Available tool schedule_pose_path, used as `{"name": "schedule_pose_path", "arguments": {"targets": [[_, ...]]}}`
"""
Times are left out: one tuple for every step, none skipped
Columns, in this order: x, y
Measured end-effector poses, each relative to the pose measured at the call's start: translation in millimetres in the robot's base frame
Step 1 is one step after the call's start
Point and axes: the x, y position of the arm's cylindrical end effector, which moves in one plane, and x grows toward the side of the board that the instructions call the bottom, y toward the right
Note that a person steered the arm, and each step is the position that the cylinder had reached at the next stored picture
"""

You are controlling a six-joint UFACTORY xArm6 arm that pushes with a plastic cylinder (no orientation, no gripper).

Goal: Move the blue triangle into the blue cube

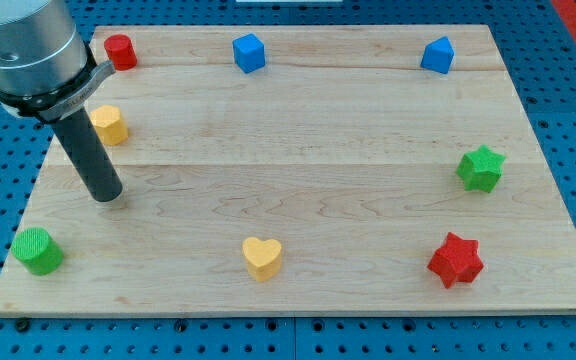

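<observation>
On the wooden board point(298, 150), your blue triangle point(437, 55) stands with its peak toward the view's top, far from my tip point(108, 193); the blue cube point(249, 52) is apart. The rod has no fingers.

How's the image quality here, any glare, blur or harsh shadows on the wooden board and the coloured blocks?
Camera view: lighting is even and soft; the pale wooden board shows no glare. The blue triangle block, blue cube and red star block look sharp, casting only faint short shadows. The dark rod ending in my tip is in focus, and the grey arm housing is cropped at the view's top-left.
</observation>
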Motion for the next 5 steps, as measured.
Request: {"name": "schedule_pose_path", "arguments": {"targets": [[-3, -3], [-12, 31], [-39, 75], [-59, 111], [-67, 127]]}}
